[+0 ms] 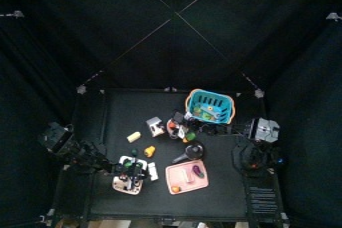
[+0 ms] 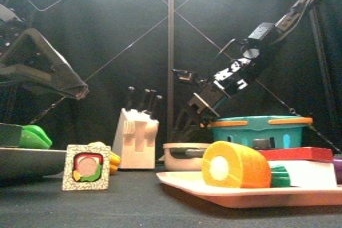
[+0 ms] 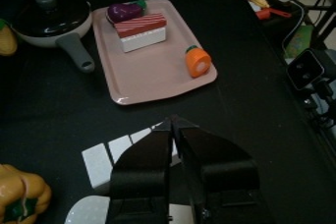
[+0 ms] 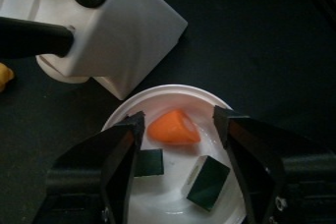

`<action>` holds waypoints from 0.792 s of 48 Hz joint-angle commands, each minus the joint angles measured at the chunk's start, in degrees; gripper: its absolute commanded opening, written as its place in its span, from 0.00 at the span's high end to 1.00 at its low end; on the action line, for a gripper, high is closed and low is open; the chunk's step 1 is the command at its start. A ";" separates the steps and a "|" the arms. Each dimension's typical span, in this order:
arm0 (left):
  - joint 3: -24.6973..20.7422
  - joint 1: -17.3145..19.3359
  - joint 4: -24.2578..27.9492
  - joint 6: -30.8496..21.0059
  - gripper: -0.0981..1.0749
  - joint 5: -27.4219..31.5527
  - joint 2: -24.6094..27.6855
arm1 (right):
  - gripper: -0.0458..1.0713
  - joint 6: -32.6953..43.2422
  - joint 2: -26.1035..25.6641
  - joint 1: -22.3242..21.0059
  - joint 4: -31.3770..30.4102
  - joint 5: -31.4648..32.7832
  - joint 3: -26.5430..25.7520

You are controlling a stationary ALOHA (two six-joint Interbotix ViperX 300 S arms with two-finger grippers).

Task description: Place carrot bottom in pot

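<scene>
The right gripper [image 4: 176,135], its 2 jaws spread, hangs over the white pot [image 4: 217,203] with the orange carrot bottom [image 4: 174,129] lying free between them, so placement looks done; the left gripper [image 3: 179,147] shows jaws pressed together.

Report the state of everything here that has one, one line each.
Right pincer: open, straddling the carrot bottom.
Left pincer: shut, holding nothing.
Carrot bottom: lying in the pot, not gripped.
Pot: upright, uncovered.
Other carrot piece: lying on the pink tray.
</scene>
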 commanded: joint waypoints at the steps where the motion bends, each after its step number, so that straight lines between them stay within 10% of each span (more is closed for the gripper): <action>1: -0.62 0.18 0.00 0.00 0.49 -0.53 -0.18 | 0.15 0.18 -1.23 -0.09 0.18 -0.26 -0.70; 38: -0.62 0.35 0.00 0.00 0.49 -0.53 -0.18 | 0.15 0.09 -10.55 3.78 0.09 0.09 -1.05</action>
